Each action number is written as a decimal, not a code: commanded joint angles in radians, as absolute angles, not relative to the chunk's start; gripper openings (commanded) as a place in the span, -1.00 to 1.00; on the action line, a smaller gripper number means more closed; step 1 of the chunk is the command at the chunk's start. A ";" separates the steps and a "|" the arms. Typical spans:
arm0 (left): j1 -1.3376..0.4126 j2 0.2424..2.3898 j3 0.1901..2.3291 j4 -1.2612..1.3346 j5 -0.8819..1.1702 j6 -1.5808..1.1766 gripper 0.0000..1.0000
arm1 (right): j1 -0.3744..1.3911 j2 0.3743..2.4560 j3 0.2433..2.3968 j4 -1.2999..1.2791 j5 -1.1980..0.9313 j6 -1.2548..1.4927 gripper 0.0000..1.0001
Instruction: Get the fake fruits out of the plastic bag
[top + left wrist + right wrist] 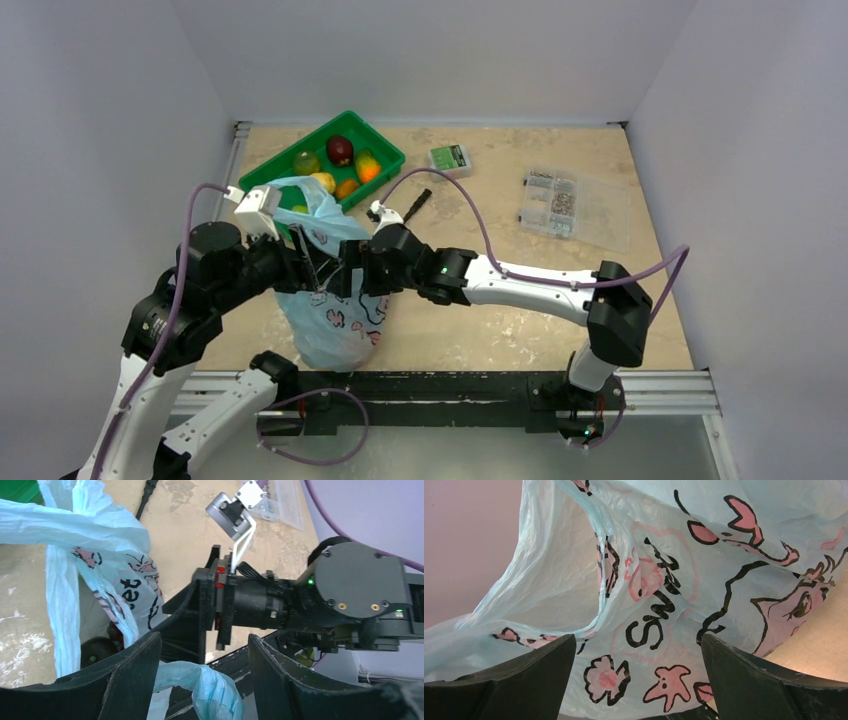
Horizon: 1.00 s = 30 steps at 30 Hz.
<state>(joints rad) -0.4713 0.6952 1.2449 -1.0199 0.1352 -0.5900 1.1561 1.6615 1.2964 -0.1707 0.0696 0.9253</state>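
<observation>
The light-blue plastic bag (335, 320) with pink-and-black prints stands at the front left of the table between my two grippers. My left gripper (303, 262) is part shut, and a twisted bag handle (210, 687) lies between its fingers (132, 680). My right gripper (347, 275) is open against the bag's side, and the printed film (649, 580) fills the gap between its fingers (539, 675). A dark rounded thing (92, 652) shows under the bag's edge; I cannot tell what it is. Several fake fruits lie in the green tray (385, 148): a green one (306, 161), a dark one (340, 149), a lemon (323, 181).
A small green box (450, 158) and a clear compartment box (575, 205) lie at the back right. A black stick-like object (415, 203) lies behind the right wrist. The table's near edge is a black rail (450, 385).
</observation>
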 commanded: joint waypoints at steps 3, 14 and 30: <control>-0.463 0.675 1.223 -0.960 0.206 -0.626 0.24 | 1.155 1.678 1.356 -0.068 0.142 0.977 0.88; -0.463 0.679 1.261 -0.956 0.229 -0.629 0.24 | 1.156 1.669 1.389 -0.073 0.143 0.979 0.96; -0.463 0.721 1.333 -1.043 0.186 -0.600 0.56 | 1.164 1.691 1.334 0.030 0.124 0.882 -1.00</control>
